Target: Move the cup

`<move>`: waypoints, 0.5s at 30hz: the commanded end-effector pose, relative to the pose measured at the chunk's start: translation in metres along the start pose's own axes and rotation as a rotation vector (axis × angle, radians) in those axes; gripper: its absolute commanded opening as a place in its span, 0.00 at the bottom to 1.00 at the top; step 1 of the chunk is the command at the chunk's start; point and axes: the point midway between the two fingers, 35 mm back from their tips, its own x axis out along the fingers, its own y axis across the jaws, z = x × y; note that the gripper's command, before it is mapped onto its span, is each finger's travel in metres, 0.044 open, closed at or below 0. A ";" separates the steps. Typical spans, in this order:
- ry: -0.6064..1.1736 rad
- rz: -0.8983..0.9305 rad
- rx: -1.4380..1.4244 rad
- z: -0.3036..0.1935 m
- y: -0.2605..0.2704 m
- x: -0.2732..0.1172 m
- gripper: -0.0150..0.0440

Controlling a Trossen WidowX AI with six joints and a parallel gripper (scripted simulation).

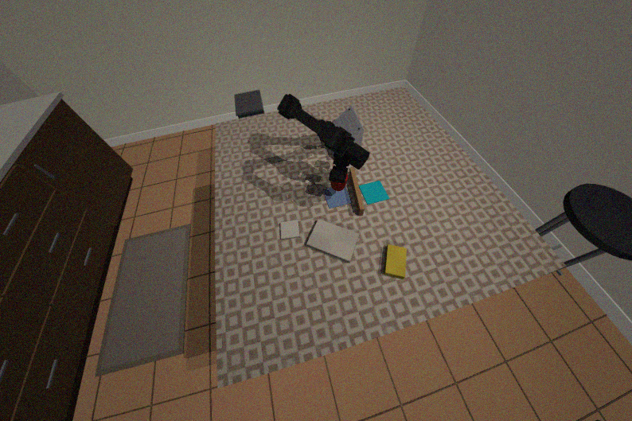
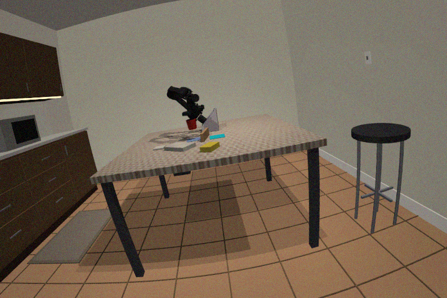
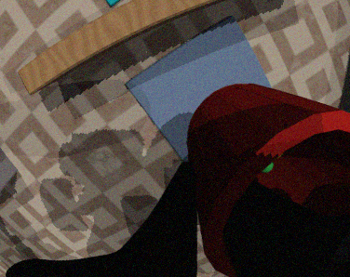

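Observation:
The red cup (image 1: 338, 185) (image 2: 191, 124) (image 3: 233, 112) hangs in the air above the blue pad (image 1: 337, 200) (image 2: 193, 139) (image 3: 200, 79), close to upright or slightly tilted. My gripper (image 1: 337, 177) (image 2: 191, 119) is shut on the cup's wall, one finger outside and one inside. A green marble (image 3: 268, 167) shows inside the cup in the wrist view; dark fingers and shadow hide the rest of the inside. The teal pad (image 1: 374, 192) (image 2: 217, 136) (image 3: 113, 2) lies beyond the wooden bar and has nothing on it.
The wooden bar (image 1: 356, 194) (image 2: 204, 134) (image 3: 107, 37) stands between the two pads. A grey angled panel (image 1: 352, 122) (image 2: 213, 121) stands behind them. A pale slab (image 1: 333, 239) (image 2: 179, 146), a white square (image 1: 290, 229) and a yellow block (image 1: 395, 261) (image 2: 209, 146) lie nearer the front.

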 end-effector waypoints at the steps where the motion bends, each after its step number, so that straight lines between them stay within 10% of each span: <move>1: -0.008 0.000 0.011 0.000 0.000 -0.004 0.25; 15: -0.001 -0.001 0.001 0.000 0.000 -0.001 0.25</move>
